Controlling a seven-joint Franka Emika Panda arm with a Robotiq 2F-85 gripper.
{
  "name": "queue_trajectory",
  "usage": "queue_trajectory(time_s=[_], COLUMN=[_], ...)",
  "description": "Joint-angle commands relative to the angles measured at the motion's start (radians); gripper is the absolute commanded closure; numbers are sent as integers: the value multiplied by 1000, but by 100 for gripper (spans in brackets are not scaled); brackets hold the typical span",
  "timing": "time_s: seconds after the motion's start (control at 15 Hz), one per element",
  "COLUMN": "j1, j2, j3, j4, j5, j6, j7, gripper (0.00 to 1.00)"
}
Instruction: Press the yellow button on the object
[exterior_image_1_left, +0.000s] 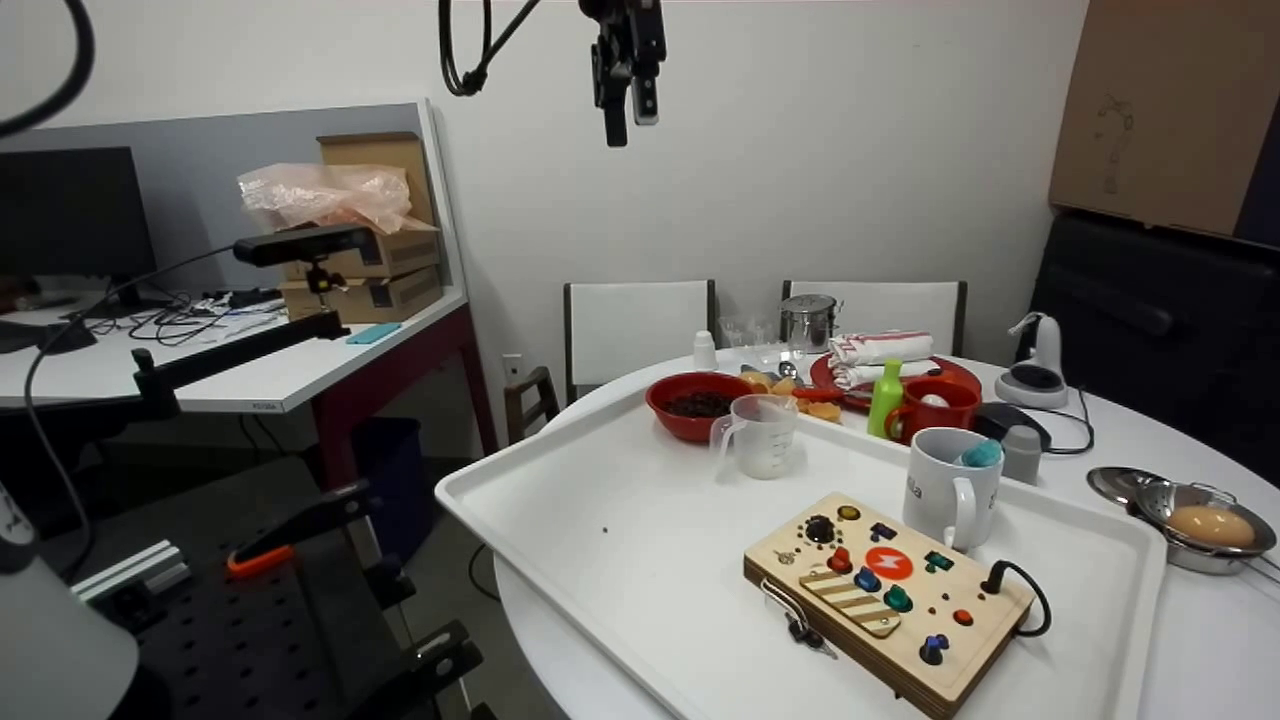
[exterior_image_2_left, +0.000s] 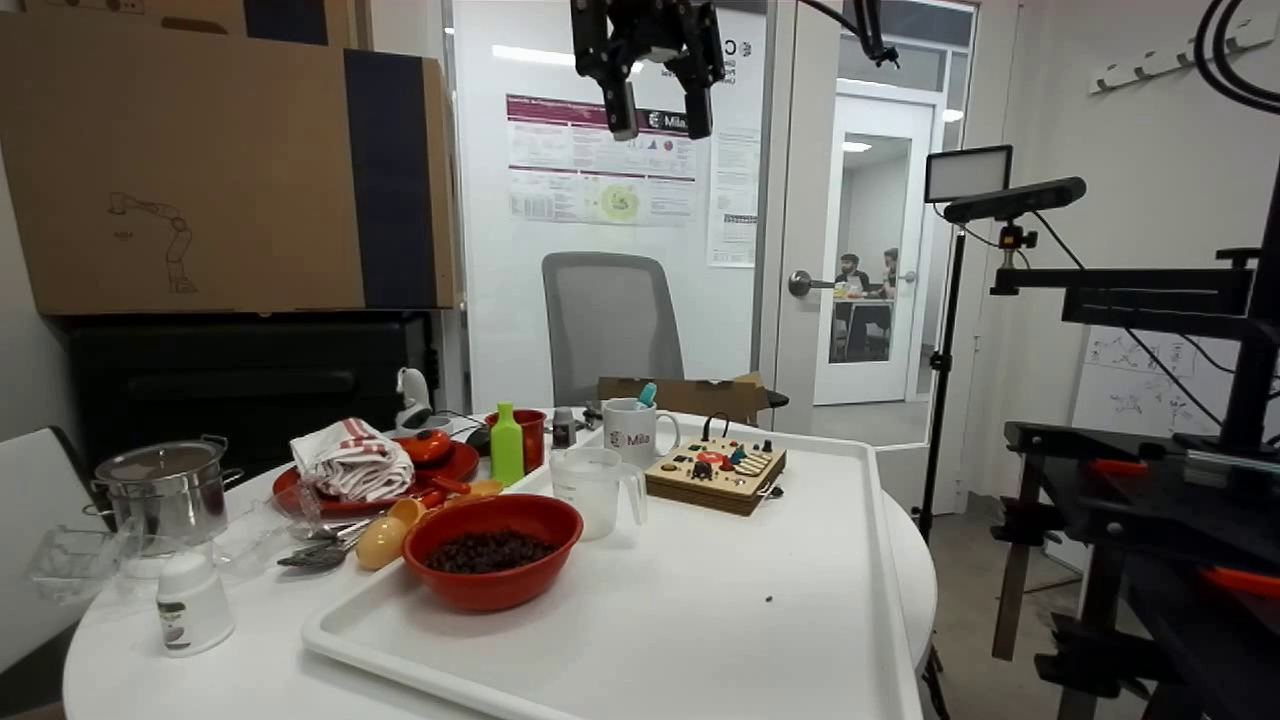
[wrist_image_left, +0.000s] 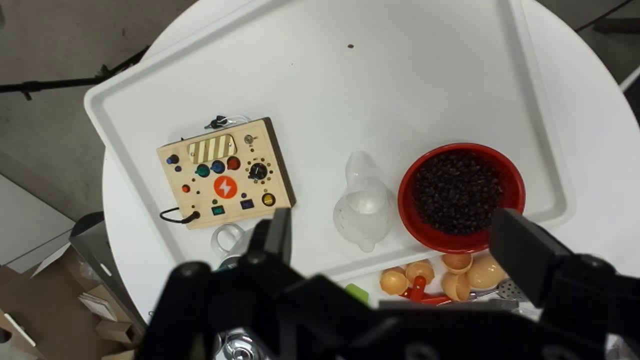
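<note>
Pressing should go best if the jaws, wide apart and empty, close first, then descend straight onto the yellow button (wrist_image_left: 268, 199) of the wooden box (wrist_image_left: 245, 184), below them and to one side

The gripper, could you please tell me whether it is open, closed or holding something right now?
Gripper: open, jaws wide apart, holding nothing.

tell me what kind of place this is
Probably a research lab or office room: a desk with a monitor, a printed poster that looks like a research one, and a mounted camera all point that way.
</note>
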Motion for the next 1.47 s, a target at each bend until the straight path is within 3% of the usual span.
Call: queue_trajectory(time_s=[0.0,0.53,0.73,0.87,0.93,1.4], j1=[-4,-121,-132,-123,-131,-125], j2=[15,98,173,189,166,185], j3=[-21,-163,-198,-208,-211,-212], j4=[1,-28,-4,3,-28,-28], j5=[-23,-20,-51,-29,-31,-44], j6=[53,114,84,59,95,114], j7=[-78,-282,-225,-175,-228,-225], gripper=[0,0,0,0,0,0])
